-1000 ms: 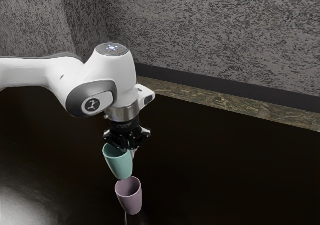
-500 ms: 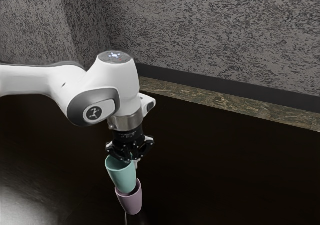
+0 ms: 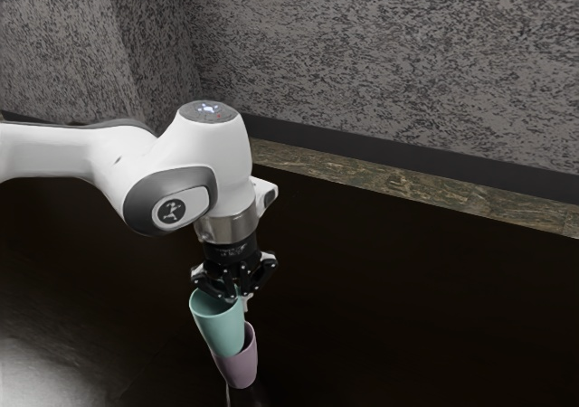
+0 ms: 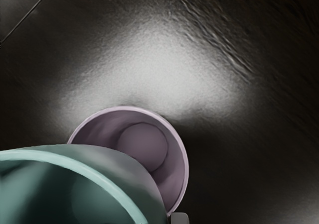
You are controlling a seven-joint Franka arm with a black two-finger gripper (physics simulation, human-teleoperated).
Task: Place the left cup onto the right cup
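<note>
Lowered: teal cup (image 3: 217,324) against purple cup (image 3: 241,367), mouth up, tilted.

Speckled grey walls (image 3: 407,54) meet in a corner above dark skirting (image 3: 425,160). Dark table (image 3: 434,307) carries a pale glare patch (image 3: 36,371).

You see the teal cup (image 4: 75,184) close under the gripper (image 3: 232,289), its wall crossing the open mouth of the purple cup (image 4: 172,157) below. Beyond them, the dark table (image 4: 259,55) shows a bright glare.
</note>
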